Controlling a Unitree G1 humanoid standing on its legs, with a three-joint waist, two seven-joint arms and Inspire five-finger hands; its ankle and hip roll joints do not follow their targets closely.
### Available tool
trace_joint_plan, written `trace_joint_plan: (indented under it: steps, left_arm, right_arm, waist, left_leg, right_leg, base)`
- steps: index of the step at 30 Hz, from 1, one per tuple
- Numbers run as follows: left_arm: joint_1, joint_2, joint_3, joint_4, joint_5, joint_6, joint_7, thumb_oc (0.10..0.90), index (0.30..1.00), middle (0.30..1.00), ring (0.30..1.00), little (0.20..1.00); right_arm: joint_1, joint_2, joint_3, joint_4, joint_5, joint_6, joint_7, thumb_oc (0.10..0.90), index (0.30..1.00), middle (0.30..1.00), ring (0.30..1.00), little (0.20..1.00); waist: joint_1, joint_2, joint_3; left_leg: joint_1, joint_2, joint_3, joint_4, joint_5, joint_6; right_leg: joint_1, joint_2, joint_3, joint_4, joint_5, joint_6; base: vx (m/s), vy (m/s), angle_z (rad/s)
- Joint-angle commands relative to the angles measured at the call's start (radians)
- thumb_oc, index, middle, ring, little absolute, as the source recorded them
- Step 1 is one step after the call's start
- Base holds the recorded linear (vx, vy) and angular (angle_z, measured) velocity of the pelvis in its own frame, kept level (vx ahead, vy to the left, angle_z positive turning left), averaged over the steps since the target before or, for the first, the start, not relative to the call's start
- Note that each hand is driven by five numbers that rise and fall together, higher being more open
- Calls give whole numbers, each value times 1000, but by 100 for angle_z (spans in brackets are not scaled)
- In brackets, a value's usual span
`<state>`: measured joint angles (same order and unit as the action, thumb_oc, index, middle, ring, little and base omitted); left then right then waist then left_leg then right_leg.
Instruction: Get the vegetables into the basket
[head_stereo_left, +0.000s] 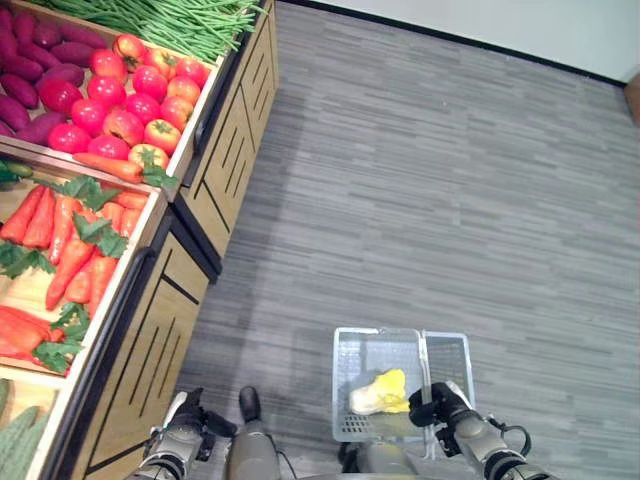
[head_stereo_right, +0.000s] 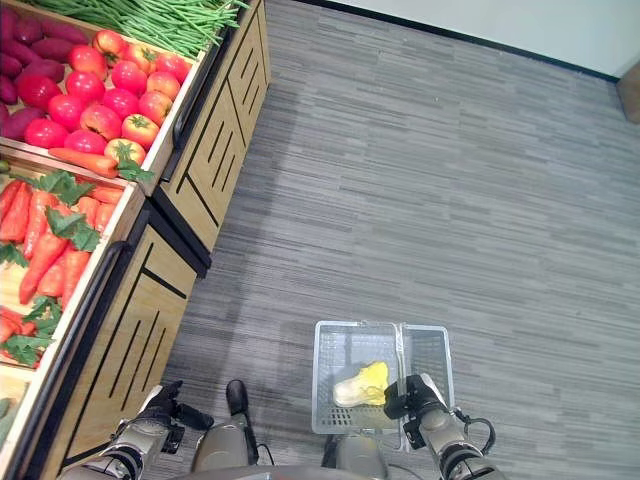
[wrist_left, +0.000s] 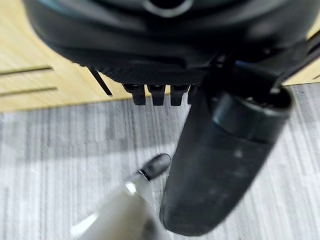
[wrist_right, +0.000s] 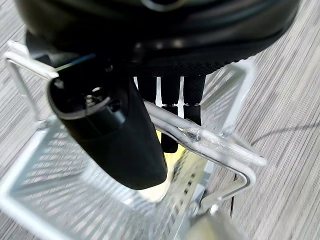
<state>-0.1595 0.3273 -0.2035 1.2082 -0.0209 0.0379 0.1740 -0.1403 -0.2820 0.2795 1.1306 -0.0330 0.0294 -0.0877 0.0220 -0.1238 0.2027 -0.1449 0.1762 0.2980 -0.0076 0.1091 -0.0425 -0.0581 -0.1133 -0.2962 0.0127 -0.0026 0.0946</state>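
On the left, carrots (head_stereo_left: 70, 240) and tomatoes (head_stereo_left: 125, 105) are lying in the wooden display bins (head_stereo_left: 150, 225); they look light and firm, the carrots best gripped mid-length, the tomatoes gently. The left hand (head_stereo_left: 190, 425) is hanging low beside the cabinet, fingers spread and holding nothing. Further right, the right hand (head_stereo_right: 408, 398) is clasping the handle (wrist_right: 215, 145) of the clear basket (head_stereo_left: 350, 350), which is carrying one pale yellow cabbage (head_stereo_left: 380, 393).

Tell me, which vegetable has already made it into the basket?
The pale yellow cabbage, alone in the grey basket the right robot hand carries; carrots remain shelved.
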Motion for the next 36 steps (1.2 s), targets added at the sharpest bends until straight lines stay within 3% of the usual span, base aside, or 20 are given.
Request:
trace_joint_plan:
  steps: [1, 5, 6, 7, 8, 9, 11, 14, 23, 29, 32, 34, 36]
  left_arm:
    - [-30, 8, 25, 39, -19, 2, 21, 900, 1000, 1000, 1000, 1000]
    - [-29, 3, 34, 31, -31, 2, 19, 900, 1000, 1000, 1000, 1000]
    - [-40, -16, 25, 23, -27, 0, 13, 900, 1000, 1000, 1000, 1000]
    - [-45, -21, 23, 21, -26, -2, 11, 900, 1000, 1000, 1000, 1000]
    - [-46, -24, 21, 19, -26, -4, 7, 900, 1000, 1000, 1000, 1000]
    - [-34, -30, 17, 16, -19, -2, 3, 900, 1000, 1000, 1000, 1000]
    - [-23, -34, 21, 12, -15, -5, -2, 900, 1000, 1000, 1000, 1000]
    - [-5, -36, 6, 18, 23, -6, -14, 900, 1000, 1000, 1000, 1000]
    - [3, -27, 7, 17, 37, -4, -20, 900, 1000, 1000, 1000, 1000]
    - [6, -17, 13, 12, 33, -2, -21, 900, 1000, 1000, 1000, 1000]
    - [19, -10, 27, 12, 36, -2, -18, 900, 1000, 1000, 1000, 1000]
    - [17, -10, 32, 14, 32, -3, -12, 900, 1000, 1000, 1000, 1000]
    - [16, -5, 36, 19, 31, -4, -9, 900, 1000, 1000, 1000, 1000]
  right_arm:
    - [33, -45, 27, -19, -4, 6, -9, 400, 300, 300, 300, 300]
    - [43, -53, 41, -48, 4, -4, -11, 400, 300, 300, 300, 300]
    - [57, -78, 38, -42, -5, -4, -7, 400, 300, 300, 300, 300]
    - [53, -81, 38, -38, -6, -3, -5, 400, 300, 300, 300, 300]
    - [46, -85, 42, -16, -14, -3, -1, 400, 300, 300, 300, 300]
    - [50, -83, 37, -14, -20, 0, -2, 400, 300, 300, 300, 300]
    - [45, -79, 34, -10, -33, 5, -3, 400, 300, 300, 300, 300]
    - [57, -64, 13, 15, -26, 6, -3, 400, 300, 300, 300, 300]
    - [65, -42, 14, 25, -41, 13, 5, 400, 300, 300, 300, 300]
    - [67, -33, 19, 17, -41, 10, 8, 400, 300, 300, 300, 300]
    - [72, -26, 25, 3, -51, 10, 13, 400, 300, 300, 300, 300]
    - [67, -23, 23, -1, -57, 8, 13, 400, 300, 300, 300, 300]
    - [64, -20, 26, -12, -59, 9, 16, 400, 300, 300, 300, 300]
  waist:
    - [19, 6, 26]
    - [23, 5, 46]
    - [11, 16, 52]
    - [21, 18, 55]
    - [29, 27, 43]
    - [14, 49, 28]
    - [20, 56, 19]
    - [16, 72, 14]
    - [19, 80, 14]
    - [14, 78, 21]
    - [30, 85, 19]
    - [38, 95, 9]
    - [39, 90, 3]
  left_leg:
    - [51, -23, -67, 6, -95, 15]
    - [41, 12, -99, 23, -44, -20]
    - [0, -9, -57, 89, -46, -23]
    - [-24, -48, -106, 159, -85, -13]
    - [-66, -151, -162, 218, -179, 17]
    - [-2, -150, -64, 127, -192, 40]
    - [-12, -177, -97, 139, -210, 65]
    - [23, -178, -51, 159, -241, 89]
    - [72, -197, -33, 123, -256, 108]
    - [99, -197, -18, 109, -262, 124]
    - [115, -185, 13, 75, -250, 121]
    - [113, -172, 17, 44, -228, 116]
    - [110, -174, 16, 26, -210, 111]
  right_leg:
    - [-130, -52, 45, 235, -84, -2]
    - [-95, -8, 19, 209, -117, -40]
    - [-51, -5, -29, 113, -91, -41]
    - [-46, -5, -25, 94, -79, -39]
    - [-63, -6, -8, 80, -56, -32]
    - [-55, -1, 2, 84, -58, -11]
    - [-66, -11, 12, 106, -54, -9]
    - [-45, -44, 45, 116, -32, 11]
    - [-44, -62, 76, 127, 7, 45]
    - [-83, -66, 73, 238, 12, 63]
    - [-66, -125, 4, 193, 86, 80]
    - [-70, -151, 15, 121, 140, 82]
    - [-71, -147, 40, 83, 153, 81]
  base:
    - [29, -323, -4]
    - [28, -380, 5]
    - [-9, -282, 45]
    - [-55, -87, 148]
    - [32, 212, 110]
    - [57, 272, 82]
    - [67, 273, -70]
    - [70, 304, -47]
    - [4, 109, -19]
    - [-5, 64, -6]
    - [-11, -1, -28]
    - [-41, -99, -46]
    - [-21, -166, -11]
